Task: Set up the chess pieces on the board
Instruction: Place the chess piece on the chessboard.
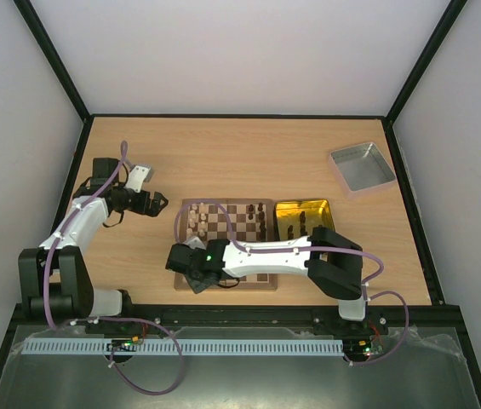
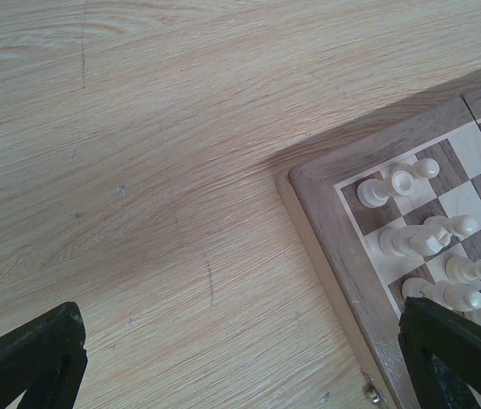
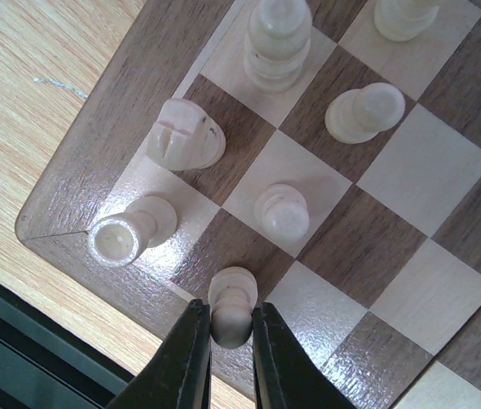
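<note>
- Right wrist view: the right fingers [image 3: 191, 351] pinch a cream pawn [image 3: 233, 294] by its head, one on each side, with almost no gap. The pawn is at the board's [image 3: 95, 162] near edge, just beside the corner rook [image 3: 125, 234]. I cannot tell whether its base is down on the square.
- Left wrist view: the left fingers [image 2: 36, 362] are spread wide and hold nothing, with only bare tabletop [image 2: 180, 170] between them. They hang just off the board's far-left corner.
- Top view: the board lies mid-tabletop, just ahead of the arm bases. Cream pieces [image 1: 196, 223] stand along its left side and dark pieces [image 1: 260, 220] along its right. A gold tin [image 1: 304, 223] sits just beside the right edge, and a grey tray [image 1: 361, 167] is well apart at the back right.
- Risk: if the pawn is let go before it is seated or while tilted, it may topple into the rook or roll off the near border, which is close.
- Risk: the opening fingers have little room on the rook side and could clip it.
- Risk: the right forearm lies low across the board, so a careless retreat could sweep the standing rows.
- Risk: one left finger hangs near the cream corner pieces, and a low move that way would scatter them.
- Only the right wrist view shows the pinch. From above, the arm's own bulk hides it.
- Only the top view shows the tin, with small dark shapes inside that are likely pieces not yet placed.
- Only the left wrist view shows the far corner's cream pieces up close.
</note>
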{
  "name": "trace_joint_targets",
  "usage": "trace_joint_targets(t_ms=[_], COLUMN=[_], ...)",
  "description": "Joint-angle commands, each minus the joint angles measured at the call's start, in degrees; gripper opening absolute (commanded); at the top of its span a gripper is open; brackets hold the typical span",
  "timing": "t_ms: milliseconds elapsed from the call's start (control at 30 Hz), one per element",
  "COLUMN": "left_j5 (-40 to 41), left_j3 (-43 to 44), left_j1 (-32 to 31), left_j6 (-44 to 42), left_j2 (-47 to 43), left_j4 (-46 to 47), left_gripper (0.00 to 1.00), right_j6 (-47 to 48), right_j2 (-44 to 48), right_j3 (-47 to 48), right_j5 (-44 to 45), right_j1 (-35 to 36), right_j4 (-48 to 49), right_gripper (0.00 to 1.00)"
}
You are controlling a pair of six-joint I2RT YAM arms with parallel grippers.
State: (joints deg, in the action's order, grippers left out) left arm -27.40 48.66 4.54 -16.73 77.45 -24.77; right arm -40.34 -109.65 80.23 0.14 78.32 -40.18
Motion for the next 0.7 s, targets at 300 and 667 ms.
trace_joint_targets(t_ms=[300, 667], left_j5=[-0.3, -0.1], left_j3=[-0.3, -0.3], left_j1=[0.0, -0.1], left_j6=[-0.6, -0.6], left_j2=[0.8, 0.8], left_j4=[0.2, 0.2], left_gripper=[1.00, 1.00], right_j6=[1.3, 1.2], right_j2=[-2.0, -2.0], right_j3=[2.6, 2.7], right_j5=[0.5, 0.3], right_j1=[-0.4, -0.5], right_j4=[-0.7, -0.5], right_gripper=[0.21, 0.21])
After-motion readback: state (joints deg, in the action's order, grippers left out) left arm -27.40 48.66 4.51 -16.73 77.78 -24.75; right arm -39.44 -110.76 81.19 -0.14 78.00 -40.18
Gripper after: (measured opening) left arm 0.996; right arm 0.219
